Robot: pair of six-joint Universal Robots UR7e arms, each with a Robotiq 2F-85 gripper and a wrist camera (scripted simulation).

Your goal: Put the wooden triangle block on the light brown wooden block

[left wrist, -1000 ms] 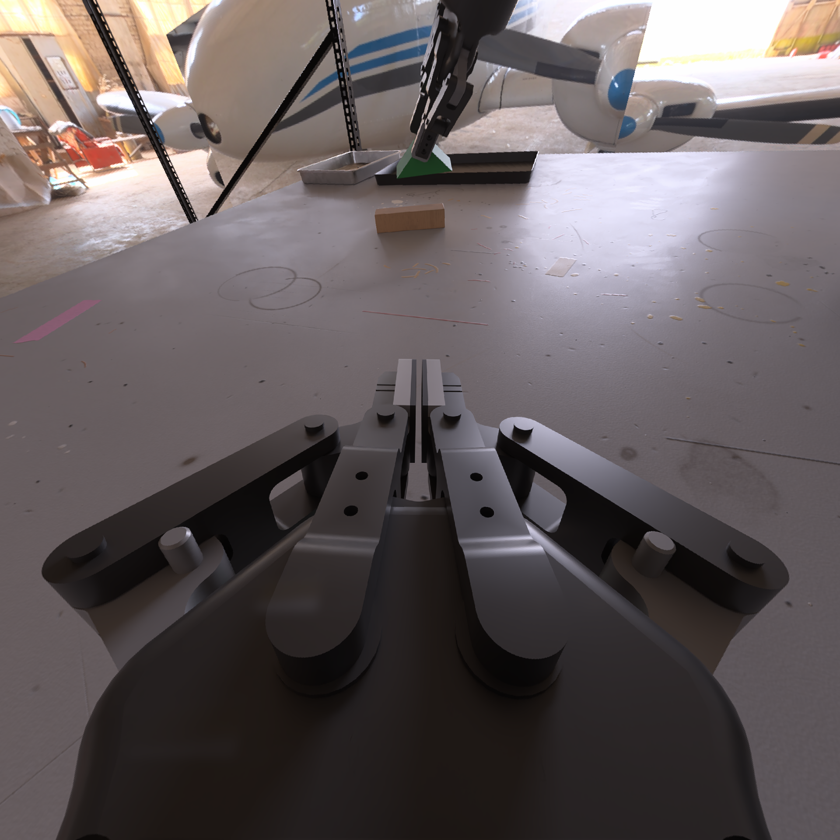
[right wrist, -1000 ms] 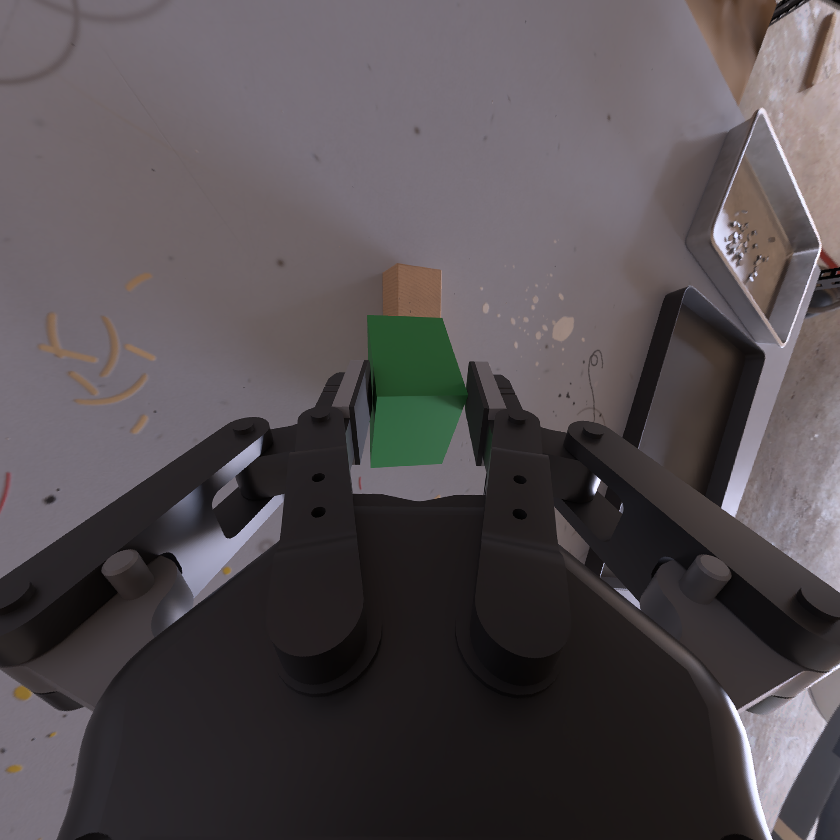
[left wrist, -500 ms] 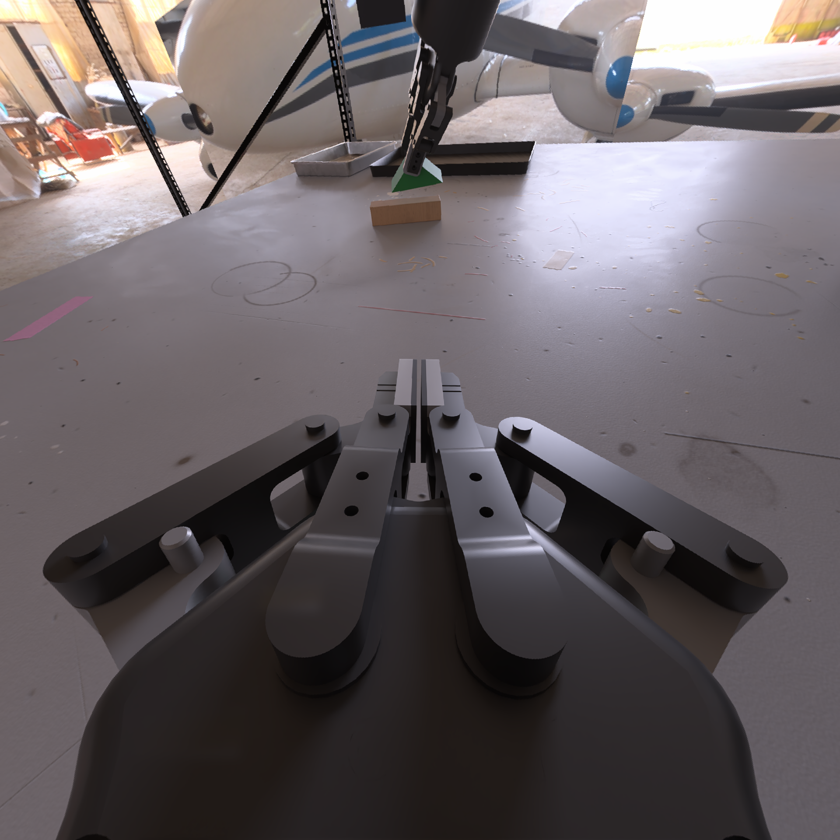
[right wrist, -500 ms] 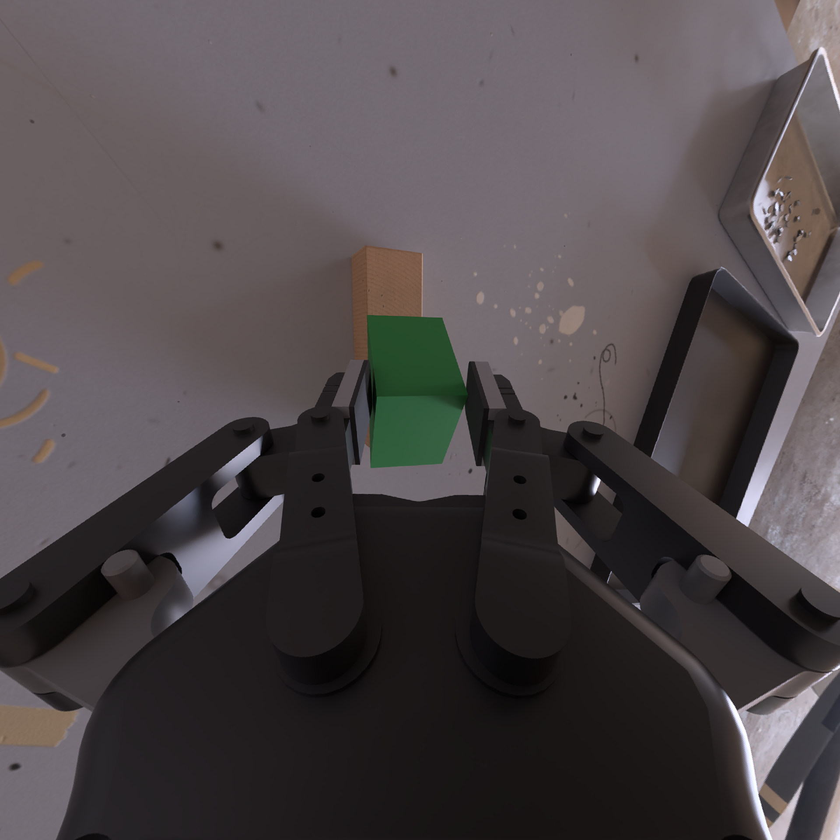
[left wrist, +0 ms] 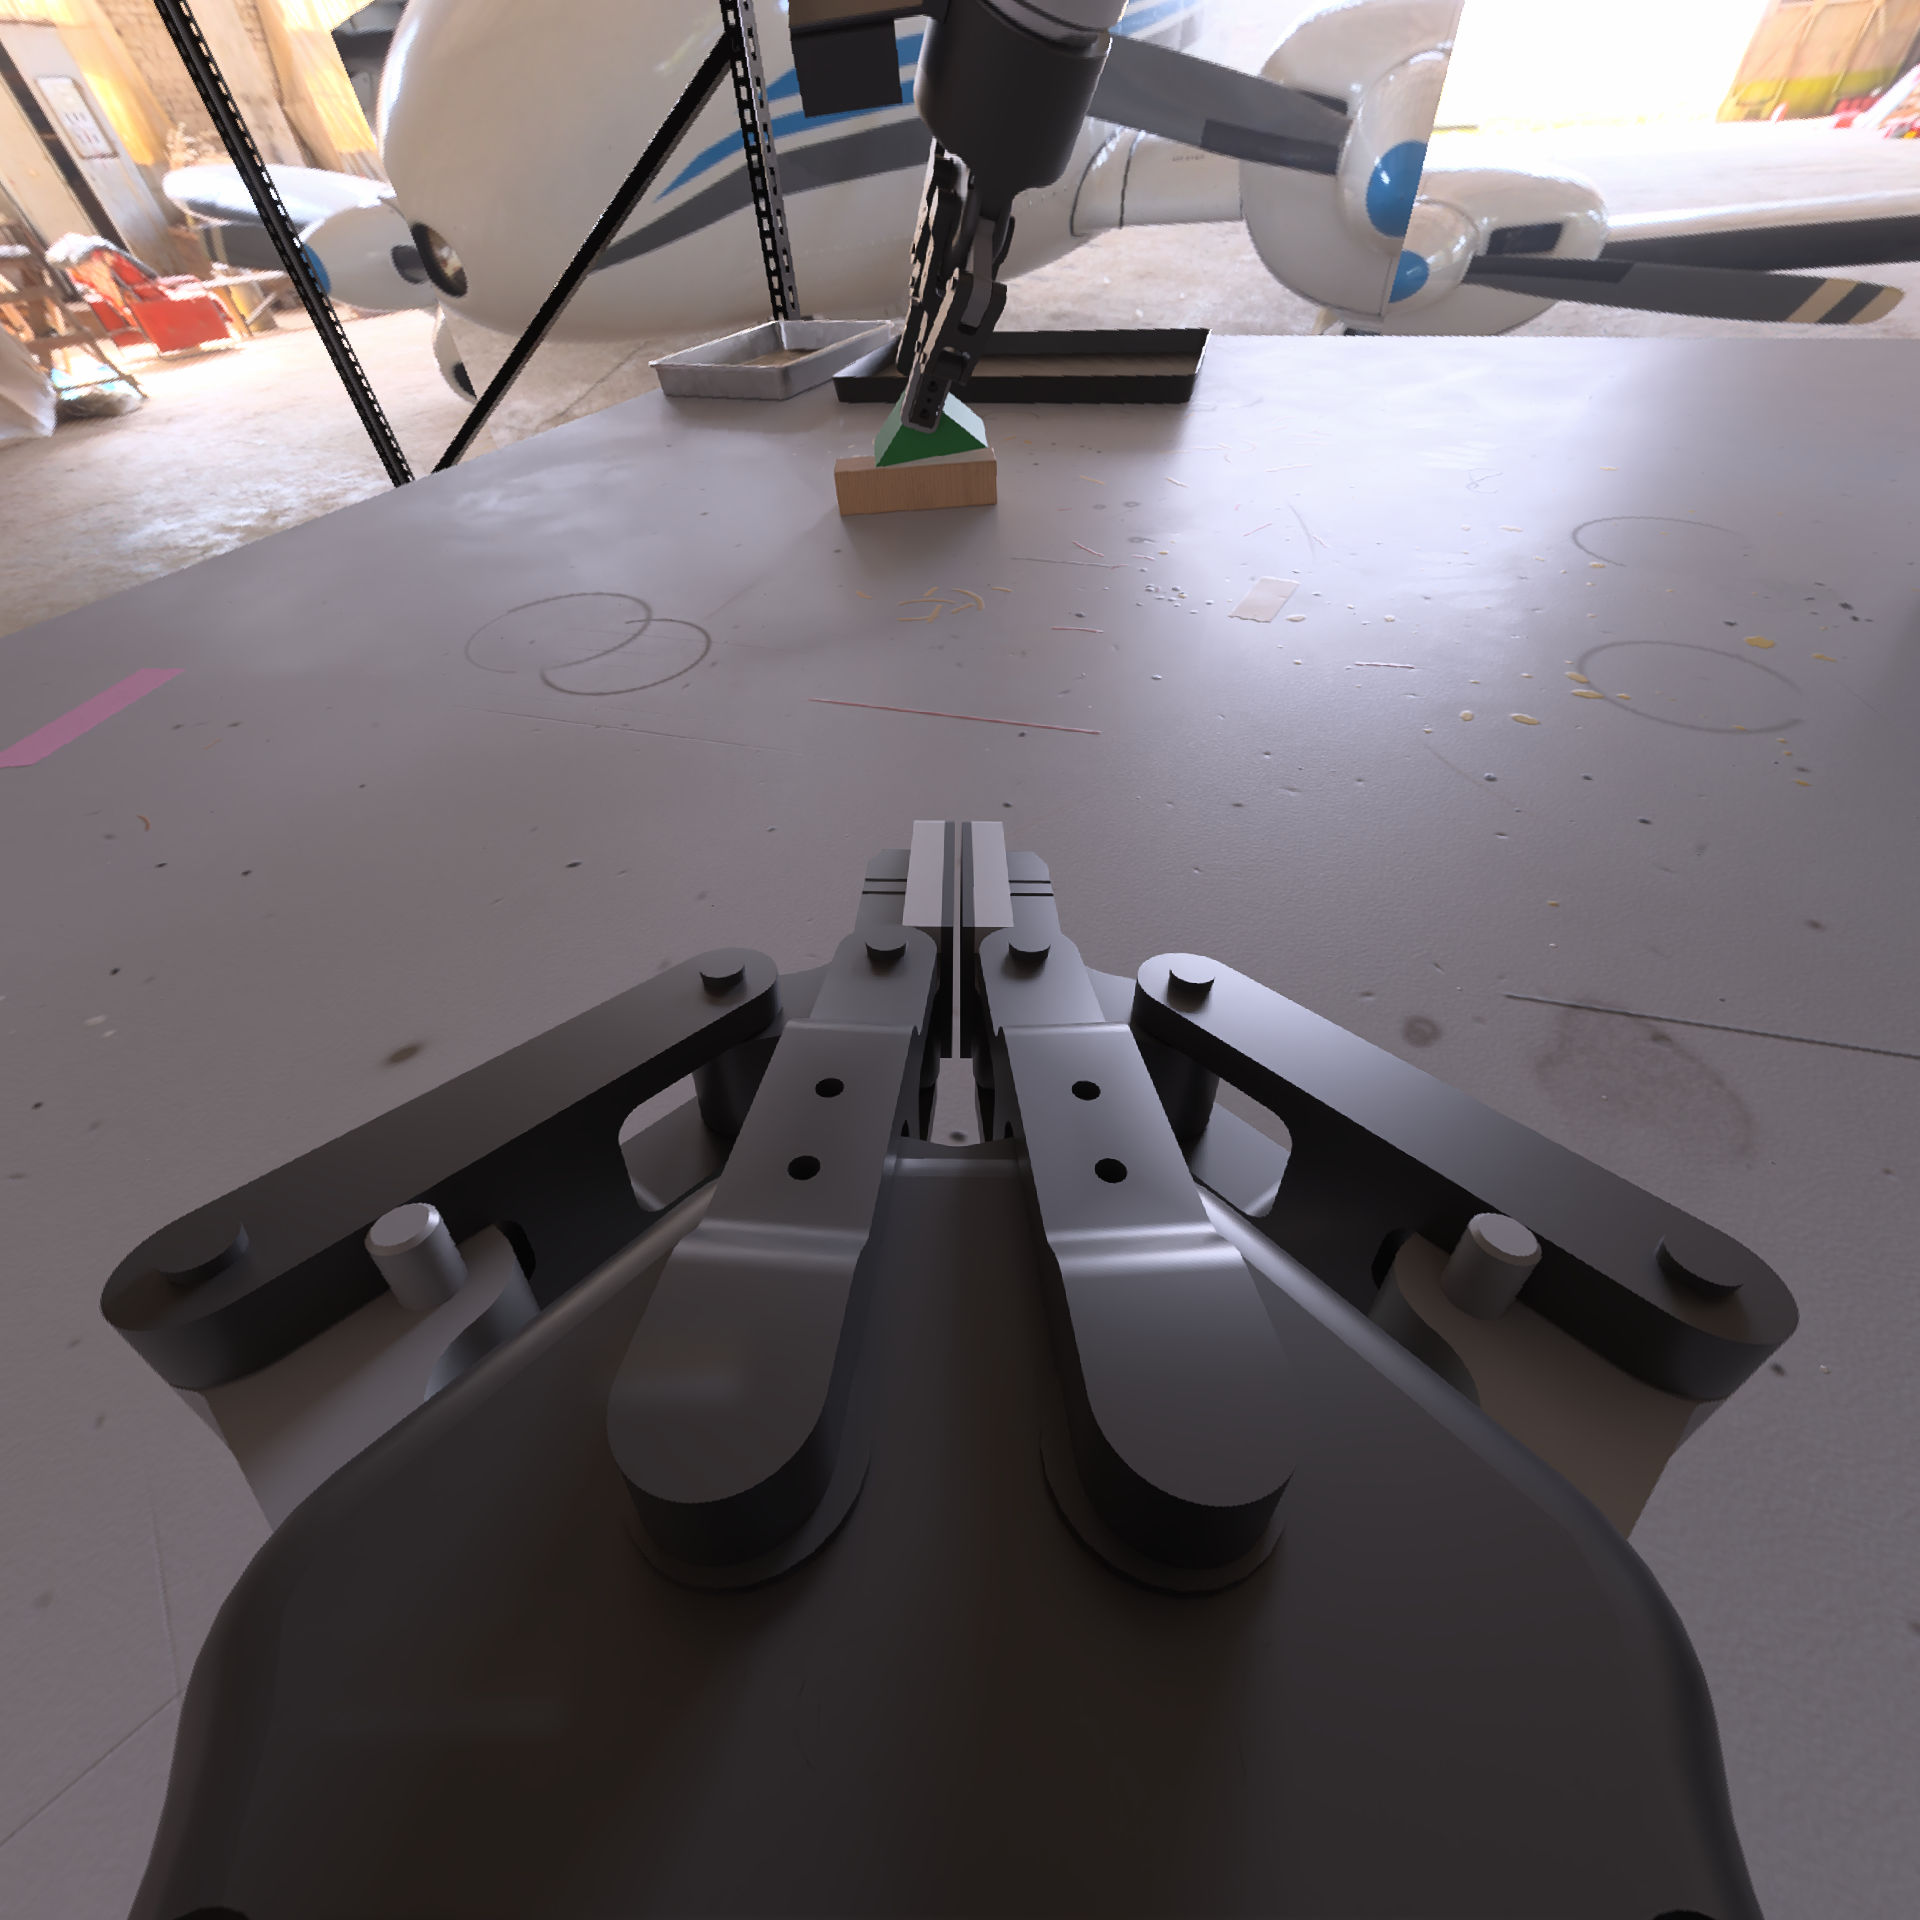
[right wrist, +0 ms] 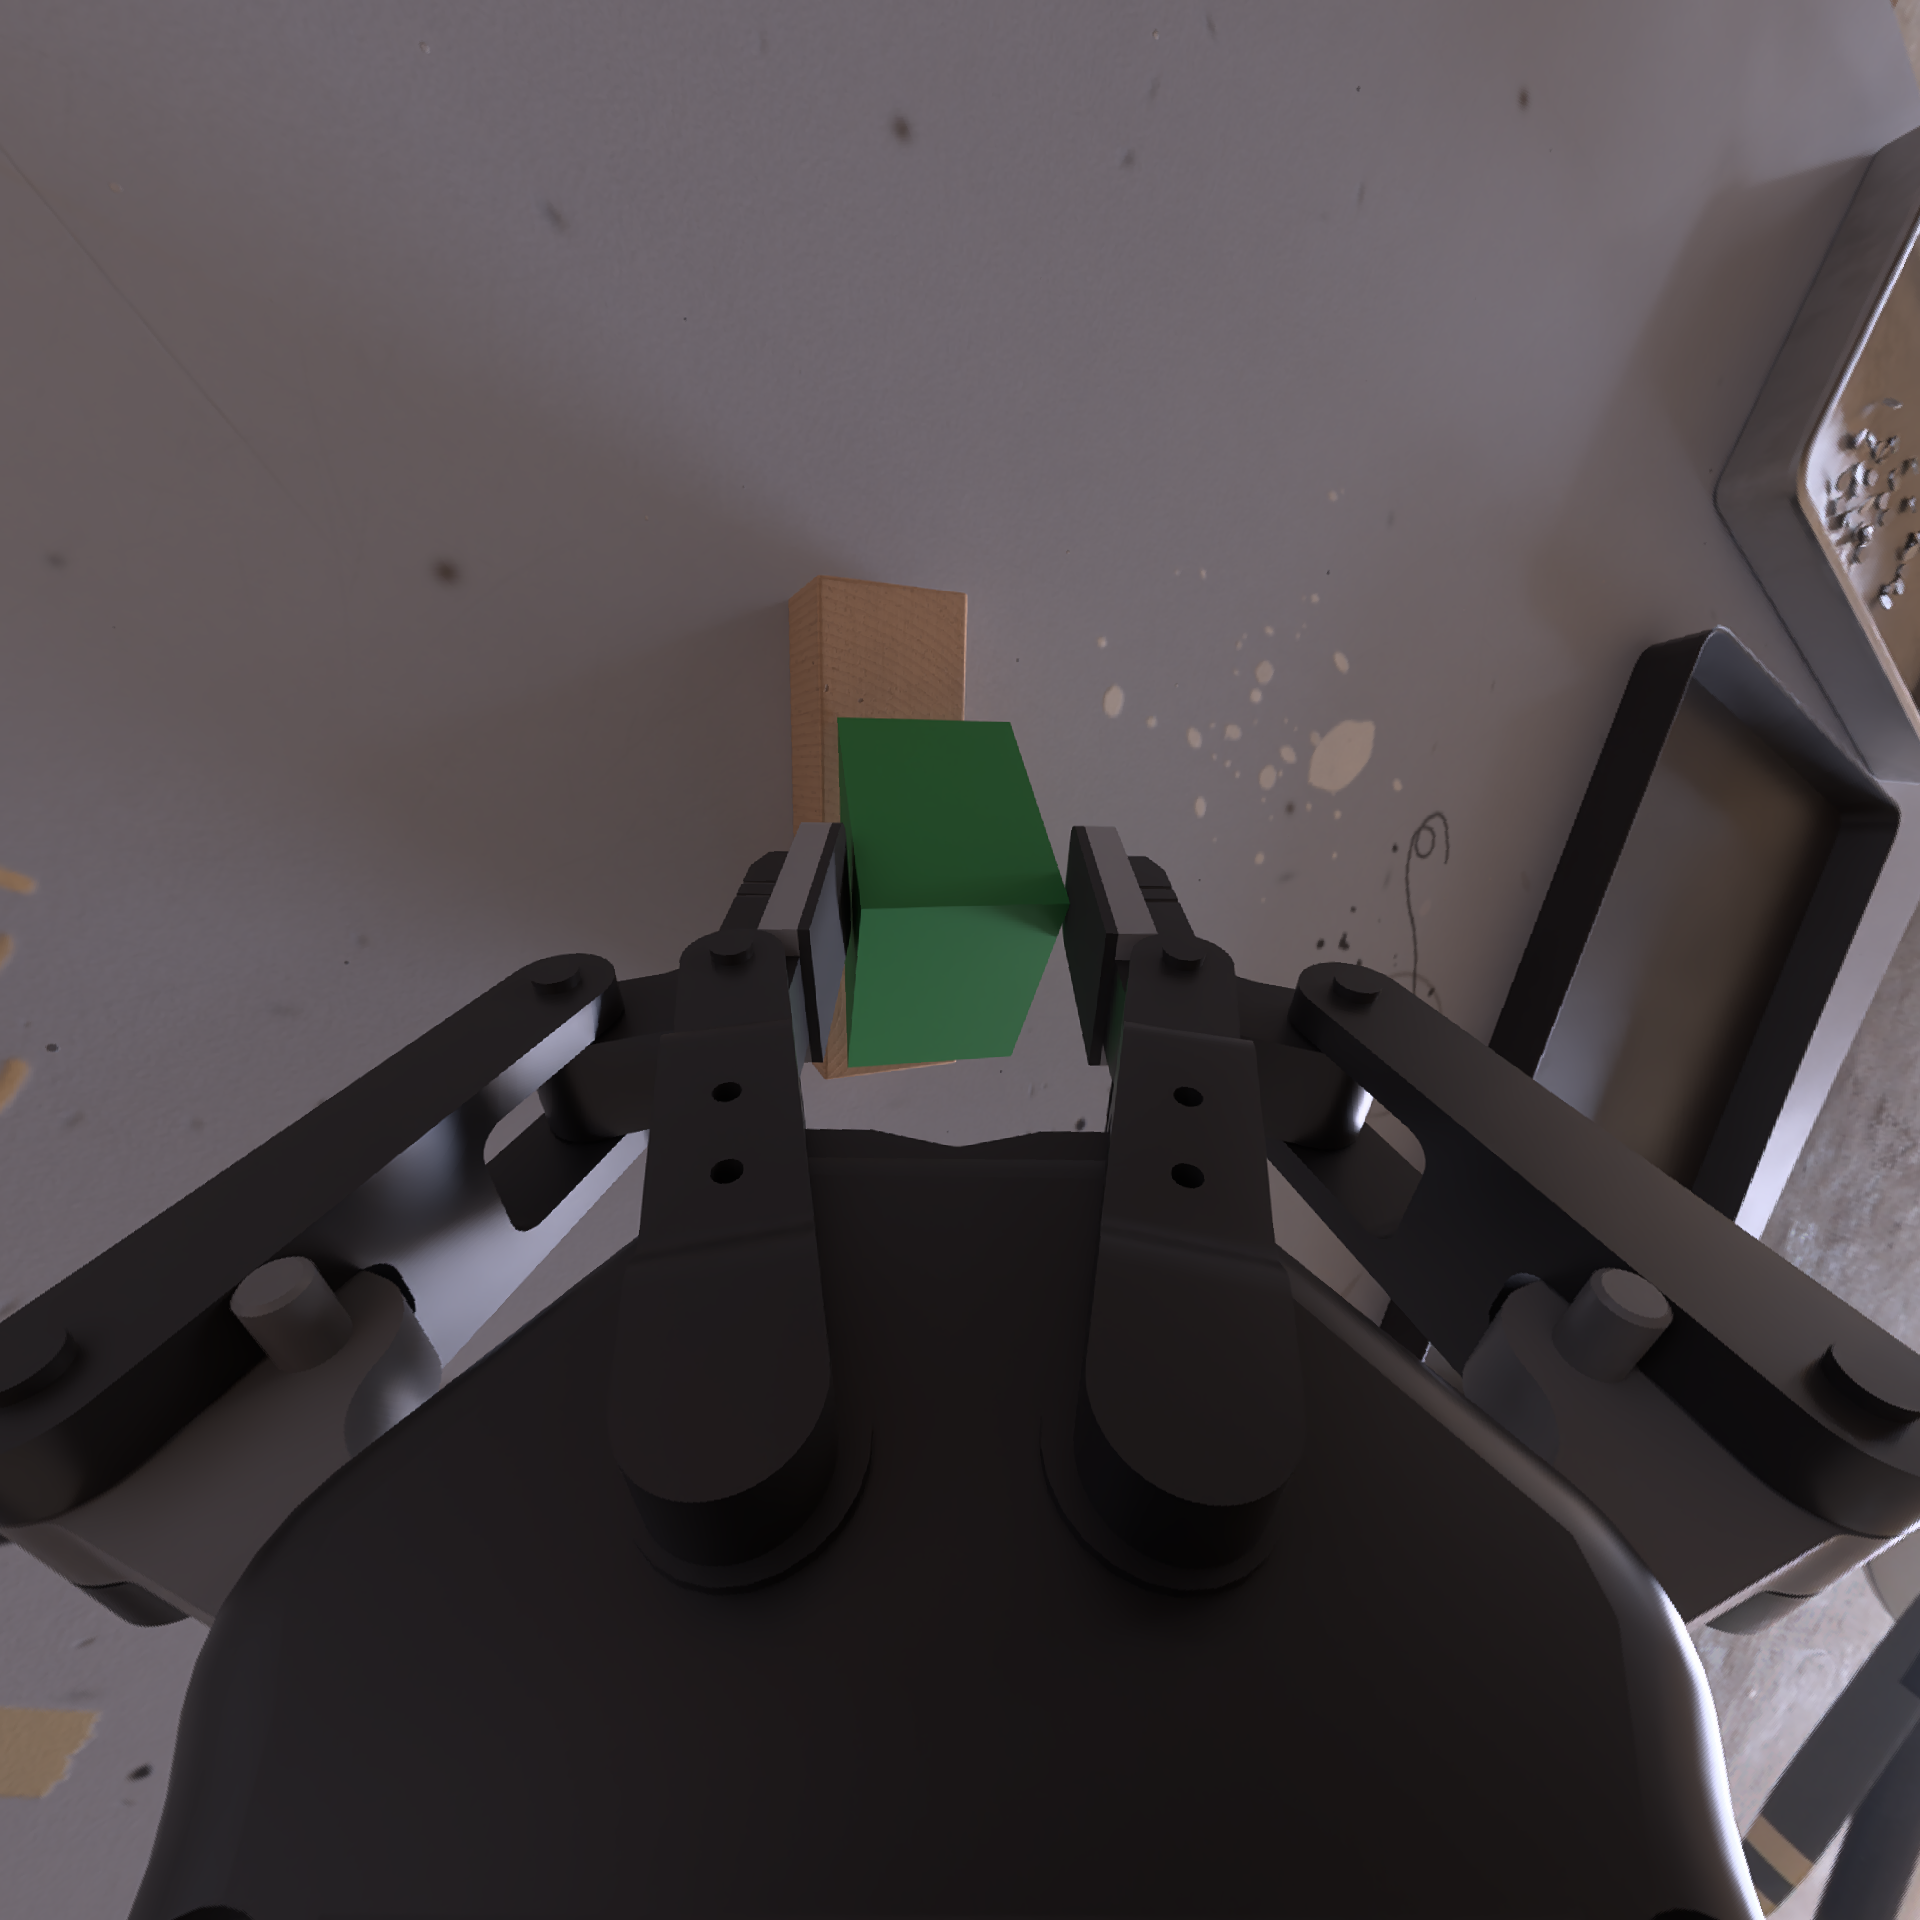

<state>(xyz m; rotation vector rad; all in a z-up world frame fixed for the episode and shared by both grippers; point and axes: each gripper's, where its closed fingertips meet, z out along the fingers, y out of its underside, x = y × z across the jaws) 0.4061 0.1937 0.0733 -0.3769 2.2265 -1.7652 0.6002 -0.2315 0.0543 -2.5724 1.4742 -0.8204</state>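
The green wooden triangle block (right wrist: 945, 883) is held between the fingers of my right gripper (right wrist: 951, 914), which is shut on it. It sits over the light brown wooden block (right wrist: 878, 655), covering the near part. In the left wrist view the triangle block (left wrist: 940, 445) appears to rest with its base on top of the light brown block (left wrist: 914, 486) at the far side of the table, with the right gripper (left wrist: 928, 410) coming down on it from above. My left gripper (left wrist: 956, 873) is shut and empty, low over the near table.
A silver tray (left wrist: 769, 358) and a black tray (left wrist: 1091, 364) stand at the far table edge behind the blocks. In the right wrist view the black tray (right wrist: 1704, 935) and silver tray (right wrist: 1766, 520) lie to the right. A black rack post (left wrist: 764, 166) rises beyond the table.
My right gripper has come down and forward with the triangle block, from behind and above the light brown block to on top of it. My left gripper has stayed shut and nearly still.
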